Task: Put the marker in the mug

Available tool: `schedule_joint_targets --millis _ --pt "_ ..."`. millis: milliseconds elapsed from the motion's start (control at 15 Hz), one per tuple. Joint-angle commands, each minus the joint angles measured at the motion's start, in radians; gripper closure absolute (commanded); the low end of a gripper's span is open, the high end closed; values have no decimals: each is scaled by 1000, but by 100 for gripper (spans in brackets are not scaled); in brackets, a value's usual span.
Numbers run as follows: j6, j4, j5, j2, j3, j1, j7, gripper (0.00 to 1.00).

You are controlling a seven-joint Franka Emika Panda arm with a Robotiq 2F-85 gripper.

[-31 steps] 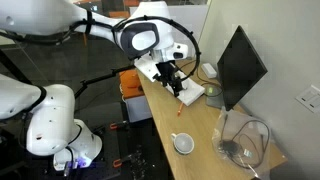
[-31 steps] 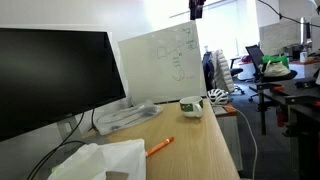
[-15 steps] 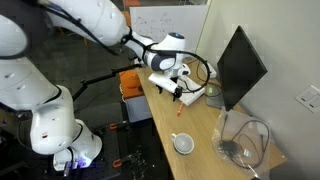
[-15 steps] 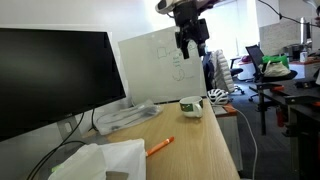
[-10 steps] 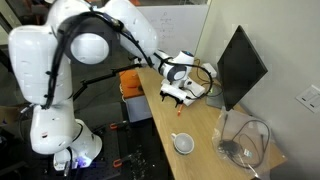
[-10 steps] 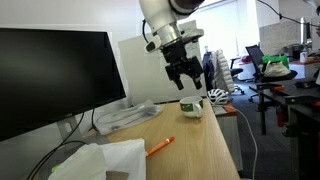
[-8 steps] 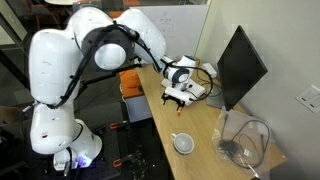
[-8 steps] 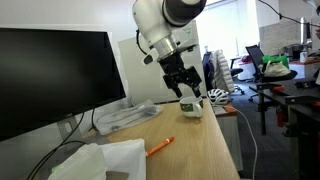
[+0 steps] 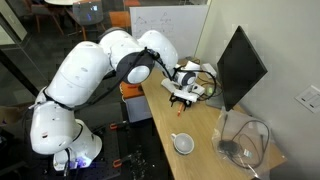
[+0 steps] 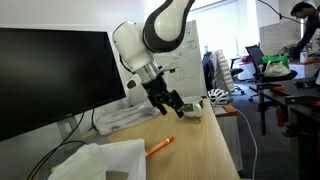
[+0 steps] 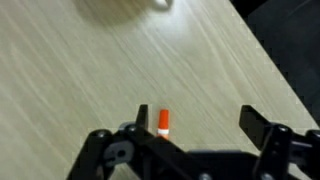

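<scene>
Marker lies flat on the wooden desk under the pincer, between its wide-apart fingers and nearer one of them. The white mug sits ahead of the pincer. Scribbles on the whiteboard are too small to read.

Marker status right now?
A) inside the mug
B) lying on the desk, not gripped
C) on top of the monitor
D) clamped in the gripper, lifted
B: the marker lies flat on the wooden desk, and the wrist view shows the gripper open.
</scene>
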Motion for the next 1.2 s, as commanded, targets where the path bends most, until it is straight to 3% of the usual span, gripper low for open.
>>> schedule_joint_targets --millis 0,67,333,467,667,733,800,1133 --pt "-43 133 8 102 28 -8 -10 9" --pt "-41 162 7 129 30 -4 -8 22" --pt "-51 281 7 227 35 9 1 36" --pt "-57 336 10 270 34 17 9 32" --pt "-72 414 9 328 29 35 18 39" --pt "-77 434 10 344 27 40 23 46" --pt "-83 454 12 359 27 45 26 63" --pt "-76 503 39 386 35 48 76 99"
